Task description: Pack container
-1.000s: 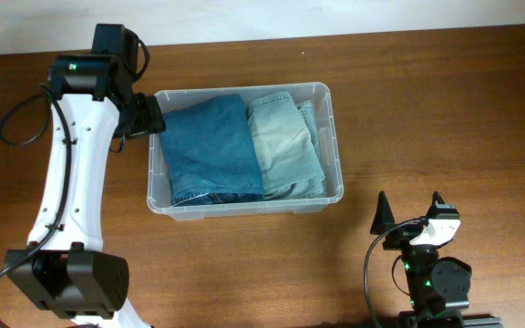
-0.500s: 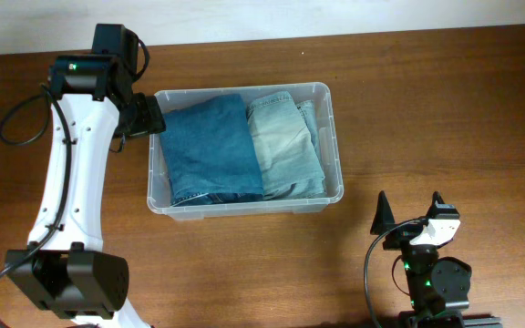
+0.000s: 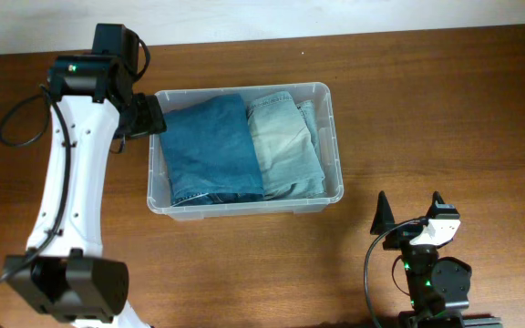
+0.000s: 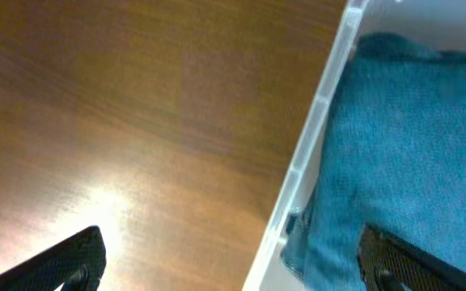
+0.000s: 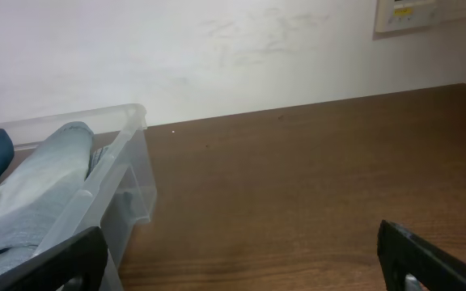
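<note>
Packing looks done: dark blue jeans (image 3: 210, 150) and pale jeans (image 3: 285, 146) lie folded inside the container (image 3: 334, 137), both arms' jaws open, empty.

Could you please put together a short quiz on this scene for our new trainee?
1. True or false: the large clear rectangular plastic bin holds dark blue folded jeans beside pale blue folded jeans.
2. The right pincer is: A, open and empty; B, shut on jeans; C, inside the bin.
3. Fill in: the open left pincer hangs over the bin's ___ wall.
Key: 1 true; 2 A; 3 left.
</note>
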